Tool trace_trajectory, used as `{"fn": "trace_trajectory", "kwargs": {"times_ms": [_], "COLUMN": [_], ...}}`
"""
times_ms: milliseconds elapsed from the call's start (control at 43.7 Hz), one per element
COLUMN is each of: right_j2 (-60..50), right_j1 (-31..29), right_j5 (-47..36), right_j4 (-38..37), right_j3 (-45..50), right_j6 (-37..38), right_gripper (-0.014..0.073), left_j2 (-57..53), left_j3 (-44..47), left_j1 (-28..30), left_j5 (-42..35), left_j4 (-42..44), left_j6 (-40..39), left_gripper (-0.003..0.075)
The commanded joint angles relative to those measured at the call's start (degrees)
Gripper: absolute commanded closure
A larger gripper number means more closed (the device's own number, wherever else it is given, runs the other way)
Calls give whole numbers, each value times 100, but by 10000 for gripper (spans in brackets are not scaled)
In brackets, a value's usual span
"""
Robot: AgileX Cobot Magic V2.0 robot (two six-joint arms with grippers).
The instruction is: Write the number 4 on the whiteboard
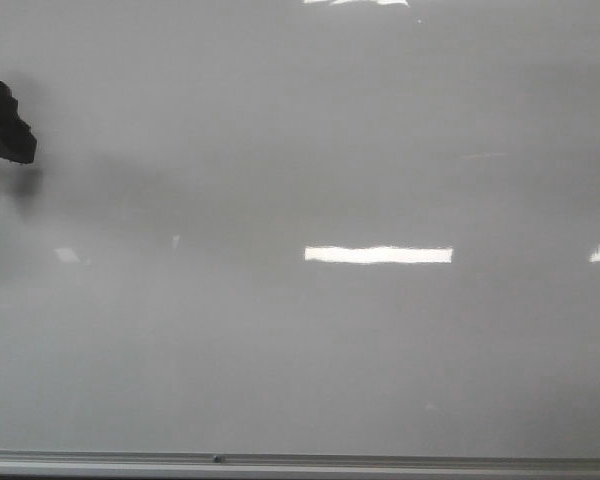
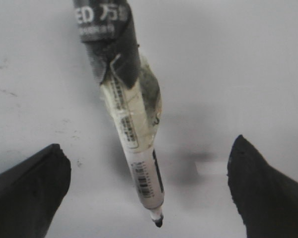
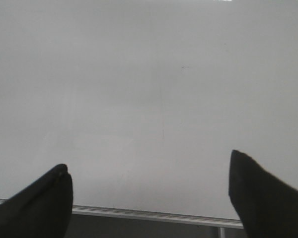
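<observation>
Whiteboard point(image 1: 310, 150) filled the front view, glossy pale grey, w/ bright light reflections point(image 1: 378, 254) across the middle and a grey metal rail point(image 1: 300, 463) along the bottom edge. No drawn 4 visible on the board in any view; only faint smudges showed in the left wrist cam.

Left gripper point(image 2: 149, 183): fingers point(image 2: 30, 191) spread wide apart, pinching nothing. A marker point(image 2: 136, 144) was taped to the wrist w/ clear tape and dark wrap, running down between the fingers, touching neither. Black tip pointed at the board; can't tell if tip was touching. In the front view only a dark bit of the left arm point(image 1: 5, 125) showed at the far left edge.

Right gripper point(image 3: 149, 186): fingers wide apart too, nothing held, facing the board's lower part near the rail.
</observation>
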Motion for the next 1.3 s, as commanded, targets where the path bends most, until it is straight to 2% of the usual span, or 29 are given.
{"fn": "trace_trajectory", "kwargs": {"times_ms": [0, 91, 297, 434, 594, 709, 846, 960, 1029, 1235, 1280], "right_j2": [45, 45, 45, 45, 45, 45, 45, 45, 45, 192, 304], "right_j1": [8, 8, 8, 8, 8, 8, 8, 8, 36, 41, 41], "right_j5": [-352, -352, -352, -373, -451, -436, -240, 163, 484, 1588, 1828], "right_j4": [-19, -19, -19, -19, -19, -19, -2, 231, 380, 789, 880], "right_j3": [-196, -196, -196, -196, -196, -196, -219, -437, -664, -1467, -1648], "right_j6": [-55, -55, -55, -55, -55, -55, -55, -55, -108, -610, -740], "right_gripper": [-59, -59, -59, -59, -59, -59, -59, -59, -59, -59, -59], "left_j2": [-78, -65, -65, -65, -65, -97, -447, -841, -1039, -1282, -1282], "left_j3": [-214, -214, -214, -214, -214, -214, -231, -465, -760, -1888, -2050], "left_j1": [15, 15, 15, 15, 15, 15, 15, -40, -155, -719, -831], "left_j5": [-354, -327, -391, -415, -415, -309, 164, 1012, 1954, 4988, 5354], "left_j4": [-23, -23, -23, -1, 12, 12, 250, 295, 344, -17, -259], "left_j6": [-43, -43, -43, -34, -34, -19, 16, 16, 233, 1983, 2446], "left_gripper": [117, 202, 497, 628, 709, 727, 731, 731, 731, 731, 731]}}
